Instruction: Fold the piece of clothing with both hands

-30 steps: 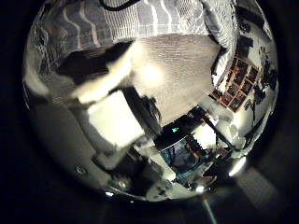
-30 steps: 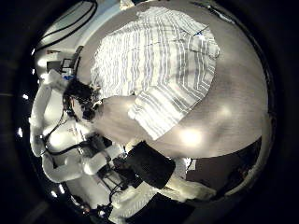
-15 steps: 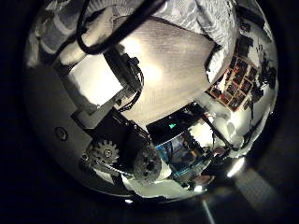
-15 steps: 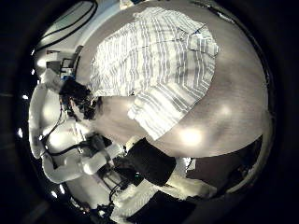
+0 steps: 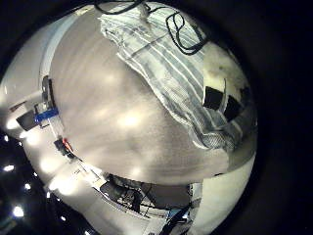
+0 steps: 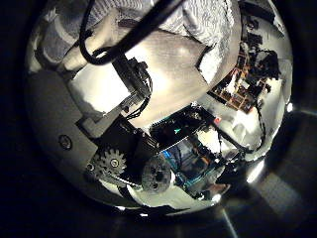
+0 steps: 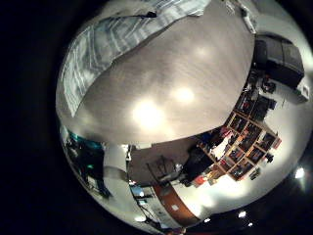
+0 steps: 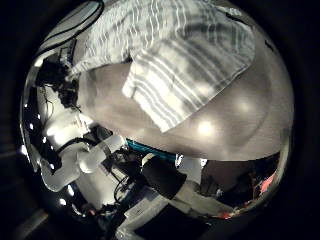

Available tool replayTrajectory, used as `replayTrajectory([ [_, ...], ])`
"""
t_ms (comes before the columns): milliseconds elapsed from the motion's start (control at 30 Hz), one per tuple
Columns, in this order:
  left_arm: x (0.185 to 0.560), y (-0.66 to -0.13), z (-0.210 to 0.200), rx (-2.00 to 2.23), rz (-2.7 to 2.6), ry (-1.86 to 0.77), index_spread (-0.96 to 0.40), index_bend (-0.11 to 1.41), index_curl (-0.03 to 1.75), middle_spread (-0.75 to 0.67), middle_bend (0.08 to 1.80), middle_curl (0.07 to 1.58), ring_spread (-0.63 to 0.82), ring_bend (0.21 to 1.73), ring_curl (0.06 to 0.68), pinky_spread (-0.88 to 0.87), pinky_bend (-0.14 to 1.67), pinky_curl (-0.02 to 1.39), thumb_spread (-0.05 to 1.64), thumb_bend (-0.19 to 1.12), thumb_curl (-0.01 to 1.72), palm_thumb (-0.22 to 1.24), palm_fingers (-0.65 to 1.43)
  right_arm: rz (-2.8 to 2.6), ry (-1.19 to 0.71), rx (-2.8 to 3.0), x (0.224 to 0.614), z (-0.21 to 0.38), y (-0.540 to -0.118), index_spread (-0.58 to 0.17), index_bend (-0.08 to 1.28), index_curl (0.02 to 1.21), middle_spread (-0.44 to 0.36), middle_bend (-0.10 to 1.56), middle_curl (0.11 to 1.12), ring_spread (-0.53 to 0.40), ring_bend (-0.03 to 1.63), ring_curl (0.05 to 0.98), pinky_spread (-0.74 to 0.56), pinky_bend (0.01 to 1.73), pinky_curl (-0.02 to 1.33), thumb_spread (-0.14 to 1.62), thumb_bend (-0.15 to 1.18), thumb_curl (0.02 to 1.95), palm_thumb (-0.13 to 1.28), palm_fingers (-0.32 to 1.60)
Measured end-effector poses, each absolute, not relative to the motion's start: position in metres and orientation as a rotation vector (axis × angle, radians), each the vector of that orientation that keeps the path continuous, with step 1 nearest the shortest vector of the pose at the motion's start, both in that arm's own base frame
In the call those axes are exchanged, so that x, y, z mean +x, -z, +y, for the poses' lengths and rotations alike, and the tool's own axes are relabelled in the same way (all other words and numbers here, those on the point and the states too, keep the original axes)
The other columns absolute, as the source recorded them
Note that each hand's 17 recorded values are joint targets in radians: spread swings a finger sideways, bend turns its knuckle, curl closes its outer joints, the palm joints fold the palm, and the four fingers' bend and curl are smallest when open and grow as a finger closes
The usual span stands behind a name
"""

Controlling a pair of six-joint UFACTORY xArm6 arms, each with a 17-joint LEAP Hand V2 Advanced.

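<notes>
The striped piece of clothing [image 8: 175,55] is lying on the worktop [image 8: 225,125] — pale cloth with darker stripes, bunched and partly doubled over, one flap hanging out across the bare surface in the right thumb side palm view. In the left little finger side palm view the same garment [image 5: 171,73] is stretching along one edge of the worktop [image 5: 108,108], with dark parts of a hand [image 5: 223,96] sitting on or against its striped end; whether those fingers are pinching the cloth or only resting there cannot be told. The left thumb side palm view is showing the left hand [image 6: 114,119] close up — its white and black fingers and geared parts are filling much of the view, lying over the worktop beside the striped cloth [image 6: 198,18], and its grip cannot be judged. In the right little finger side palm view the garment [image 7: 108,44] is lying along the worktop's rim [image 7: 186,98]. A finger of the right hand is showing at the bottom of the right thumb side palm view, but the hand's state cannot be told.
</notes>
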State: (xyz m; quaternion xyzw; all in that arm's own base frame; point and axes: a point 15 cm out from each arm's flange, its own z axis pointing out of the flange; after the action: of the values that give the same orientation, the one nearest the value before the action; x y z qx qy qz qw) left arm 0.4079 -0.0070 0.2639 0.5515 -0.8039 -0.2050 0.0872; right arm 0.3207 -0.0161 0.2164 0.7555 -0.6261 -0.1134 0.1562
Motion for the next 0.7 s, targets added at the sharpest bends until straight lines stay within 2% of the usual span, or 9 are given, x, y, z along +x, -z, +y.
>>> replayTrajectory([
  [467, 0.413, -0.272, 0.002, 1.658, -2.399, 0.615, -0.71, 0.57, 1.10, -0.47, 1.12, 0.83, -0.45, 1.31, 0.521, -0.67, 0.92, 0.81, 1.09, -0.02, 0.51, 0.73, 1.07, -1.689, 0.226, 2.077, 0.328, -0.037, -0.188, -0.217, 0.16, 0.26, -0.018, 0.35, 0.39, -0.024, 0.70, 0.274, 0.27, 0.62, 0.22, 1.06, -0.02, 0.31, 0.39, 0.13],
  [600, 0.413, -0.272, 0.004, 1.660, -2.393, 0.616, -0.72, 0.55, 1.12, -0.47, 1.11, 0.84, -0.45, 1.32, 0.521, -0.68, 0.90, 0.83, 1.09, -0.02, 0.51, 0.73, 1.07, -1.665, 0.238, 2.057, 0.326, -0.035, -0.178, -0.214, 0.17, 0.27, -0.039, 0.37, 0.40, -0.043, 0.69, 0.273, 0.25, 0.59, 0.22, 1.06, -0.02, 0.32, 0.41, 0.17],
  [700, 0.413, -0.273, 0.004, 1.656, -2.394, 0.614, -0.72, 0.54, 1.14, -0.48, 1.11, 0.84, -0.45, 1.32, 0.521, -0.69, 0.88, 0.84, 1.09, -0.02, 0.51, 0.73, 1.06, -1.663, 0.239, 2.052, 0.327, -0.033, -0.174, -0.218, 0.16, 0.28, -0.072, 0.39, 0.41, -0.096, 0.73, 0.281, 0.16, 0.60, 0.21, 1.06, -0.02, 0.32, 0.44, 0.25],
])
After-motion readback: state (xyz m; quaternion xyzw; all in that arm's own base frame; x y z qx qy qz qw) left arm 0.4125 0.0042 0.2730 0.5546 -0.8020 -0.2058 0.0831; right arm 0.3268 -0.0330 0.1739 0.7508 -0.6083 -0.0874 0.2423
